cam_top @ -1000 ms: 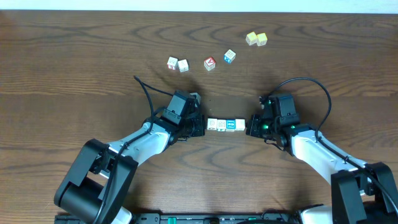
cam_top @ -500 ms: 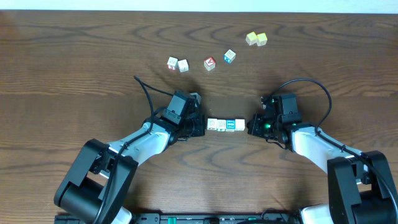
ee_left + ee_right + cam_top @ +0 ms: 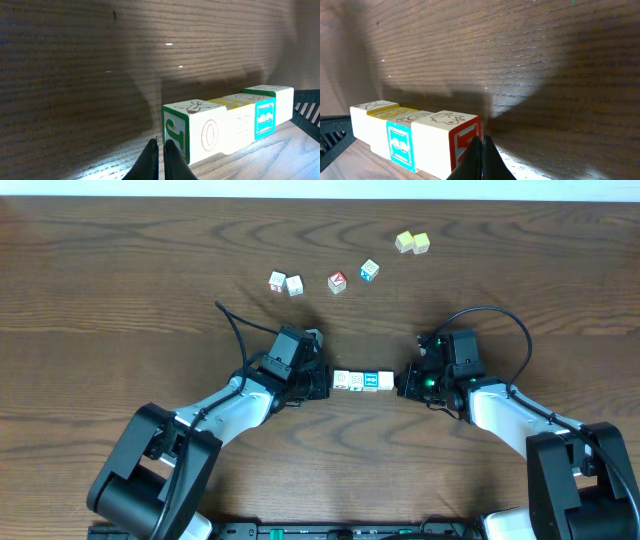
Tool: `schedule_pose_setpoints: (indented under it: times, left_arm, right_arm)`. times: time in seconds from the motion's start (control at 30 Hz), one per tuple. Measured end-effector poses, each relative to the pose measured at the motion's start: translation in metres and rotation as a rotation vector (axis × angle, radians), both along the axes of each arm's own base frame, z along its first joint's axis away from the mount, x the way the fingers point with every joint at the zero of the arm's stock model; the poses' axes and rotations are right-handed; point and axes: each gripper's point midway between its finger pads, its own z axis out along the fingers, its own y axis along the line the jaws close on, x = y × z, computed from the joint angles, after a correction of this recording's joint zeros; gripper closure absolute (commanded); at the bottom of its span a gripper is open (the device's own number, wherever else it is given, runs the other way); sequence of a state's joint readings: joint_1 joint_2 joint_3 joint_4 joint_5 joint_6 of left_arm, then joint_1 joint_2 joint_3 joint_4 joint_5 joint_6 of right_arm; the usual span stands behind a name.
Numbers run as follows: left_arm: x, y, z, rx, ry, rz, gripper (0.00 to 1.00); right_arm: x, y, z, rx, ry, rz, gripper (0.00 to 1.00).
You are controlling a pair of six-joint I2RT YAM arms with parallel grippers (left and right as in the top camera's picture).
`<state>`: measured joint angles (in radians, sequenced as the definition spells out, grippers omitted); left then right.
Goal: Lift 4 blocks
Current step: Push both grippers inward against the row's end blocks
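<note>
At 9 o'clock of the block line, the left end effector point(image 3: 323, 380) is sitting clenched on nothing. Its closed fingertips point(image 3: 150, 157) are appearing to press against the green-lettered end face. It is showing no shift from a second ago.

At mid-bench, the row of four blocks point(image 3: 363, 381) is lying end to end, faces touching, on the bench point(image 3: 120, 310). The row is occupying the same spot as a second ago and is not yet showing any rise.

At 3 o'clock of the row, the right end effector point(image 3: 403, 382) is likewise clenched empty, its tips bearing on the red-lettered end face. Over the last second this arm has been edging inward a little and re-posing at its elbow.

Judgement: the row is being squeezed between two closed tips rather than gripped, and the right side is taking up the slack. The lift itself is still pending. Uneven pressure could be buckling the row at its middle joints.

Count, left to right, of the loose items lying at 11 to 1 o'clock of the row and well apart from it:
- Two white cubes point(image 3: 285, 283), sitting just beside each other.
- One red-faced cube point(image 3: 337, 282).
- One blue-faced cube point(image 3: 369, 271).
- Two yellow cubes point(image 3: 412, 243), touching.

That is making six loose cubes plus four in the row, ten in all.
</note>
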<state>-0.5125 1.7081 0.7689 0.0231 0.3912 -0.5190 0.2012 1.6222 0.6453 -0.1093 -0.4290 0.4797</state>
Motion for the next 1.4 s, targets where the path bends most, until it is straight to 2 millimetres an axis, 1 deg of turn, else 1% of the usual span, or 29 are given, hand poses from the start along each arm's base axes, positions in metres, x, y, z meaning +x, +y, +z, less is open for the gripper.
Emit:
schedule_pose_setpoints:
  times: [0.47, 1.4]
  left_arm:
    - [-0.0016, 0.0003, -0.0008, 0.001, 0.008, -0.002, 0.93]
    - [-0.0017, -0.0031, 0.0016, -0.018, 0.006, -0.012, 0.93]
  right_arm:
    - [0.0014, 0.0036, 0.0028, 0.017, -0.015, 0.018, 0.99]
    - [0.0011, 0.0043, 0.0033, 0.023, -0.014, 0.020, 0.99]
